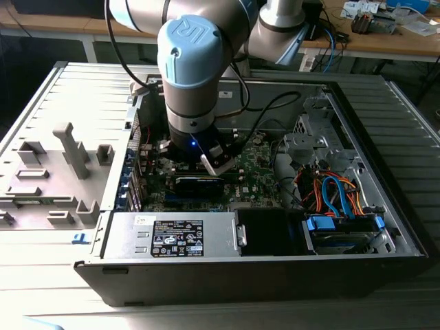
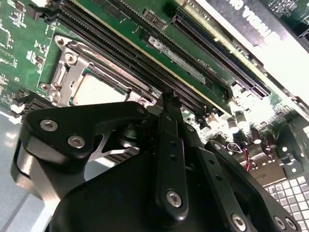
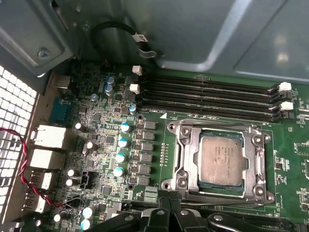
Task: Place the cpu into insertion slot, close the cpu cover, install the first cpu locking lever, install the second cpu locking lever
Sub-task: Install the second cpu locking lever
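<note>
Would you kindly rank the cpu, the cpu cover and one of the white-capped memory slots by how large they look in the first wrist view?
1. Memory slot, the longest by far.
2. cpu cover, the frame around the chip.
3. cpu, showing through the cover's window.

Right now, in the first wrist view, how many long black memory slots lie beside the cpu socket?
4, in two pairs, running parallel between the insertion slot, where the cpu sits, and the grey case wall: first pair, second pair. More could be hidden outside this view.
</note>
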{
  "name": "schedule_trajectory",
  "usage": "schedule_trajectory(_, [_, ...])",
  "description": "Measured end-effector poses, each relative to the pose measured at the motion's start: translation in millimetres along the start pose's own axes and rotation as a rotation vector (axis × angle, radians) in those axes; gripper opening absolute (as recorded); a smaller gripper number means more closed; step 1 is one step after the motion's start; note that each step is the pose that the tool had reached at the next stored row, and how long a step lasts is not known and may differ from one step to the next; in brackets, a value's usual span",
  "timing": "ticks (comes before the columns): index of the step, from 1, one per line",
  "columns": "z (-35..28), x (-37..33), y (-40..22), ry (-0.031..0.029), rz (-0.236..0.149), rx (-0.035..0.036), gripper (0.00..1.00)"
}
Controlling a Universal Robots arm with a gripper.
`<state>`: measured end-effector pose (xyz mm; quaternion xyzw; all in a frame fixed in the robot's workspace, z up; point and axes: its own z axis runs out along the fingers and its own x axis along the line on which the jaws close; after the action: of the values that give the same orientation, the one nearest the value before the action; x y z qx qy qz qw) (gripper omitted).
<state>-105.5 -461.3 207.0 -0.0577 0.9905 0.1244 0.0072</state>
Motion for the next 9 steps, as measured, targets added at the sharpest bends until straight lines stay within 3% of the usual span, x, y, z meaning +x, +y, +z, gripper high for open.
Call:
schedule_trajectory(6, [4.3, -0.1, 1.5, 0.0006, -0.005, -0.0071, 0.11])
schedule_trajectory(9, [7.2, -0.8, 6.8, 0.0023, -0.013, -0.0092, 0.11])
